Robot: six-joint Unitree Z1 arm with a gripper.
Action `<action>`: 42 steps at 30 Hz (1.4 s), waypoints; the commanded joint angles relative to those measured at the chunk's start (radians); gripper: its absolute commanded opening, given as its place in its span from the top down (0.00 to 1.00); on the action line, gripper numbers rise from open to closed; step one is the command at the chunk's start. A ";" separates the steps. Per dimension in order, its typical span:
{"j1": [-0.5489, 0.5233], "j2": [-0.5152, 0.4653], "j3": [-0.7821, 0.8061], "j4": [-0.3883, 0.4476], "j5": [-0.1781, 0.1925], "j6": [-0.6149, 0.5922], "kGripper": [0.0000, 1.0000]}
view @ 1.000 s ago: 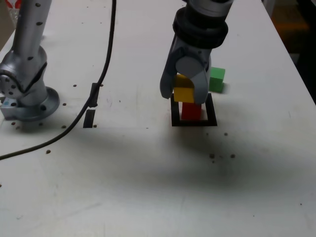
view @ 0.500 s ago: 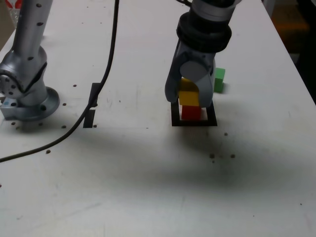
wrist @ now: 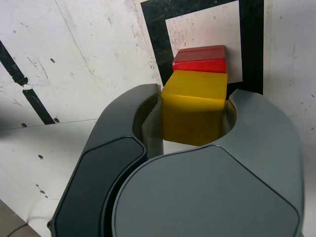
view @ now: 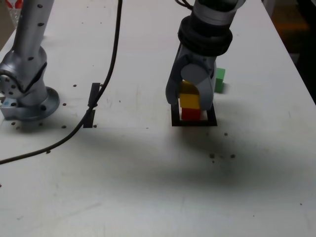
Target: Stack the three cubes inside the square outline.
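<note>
My gripper (view: 189, 98) (wrist: 193, 106) is shut on the yellow cube (view: 188, 100) (wrist: 194, 106), its jaws pressing the cube's two sides. The yellow cube rests on or just over the red cube (view: 191, 114) (wrist: 199, 59), which stands inside the square outline (view: 175, 121) (wrist: 157, 29) of black tape. Whether the two cubes touch I cannot tell. The green cube (view: 219, 77) sits on the table outside the outline, just behind it toward the exterior view's right, partly hidden by the gripper.
A silver arm base (view: 25, 74) stands at the exterior view's left. A black cable (view: 107, 74) runs across the white table past two short black tape strips (view: 92, 103). The table's edge lies along the exterior view's right.
The gripper has carried the yellow cube slightly toward the exterior view's right and lowered it, so it now sits directly over the red cube.
</note>
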 commanded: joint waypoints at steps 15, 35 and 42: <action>0.000 0.017 -0.020 0.011 0.008 0.020 0.32; 0.001 -0.010 -0.135 0.187 0.091 0.028 0.24; 0.011 -0.023 -0.221 0.243 0.135 0.100 0.22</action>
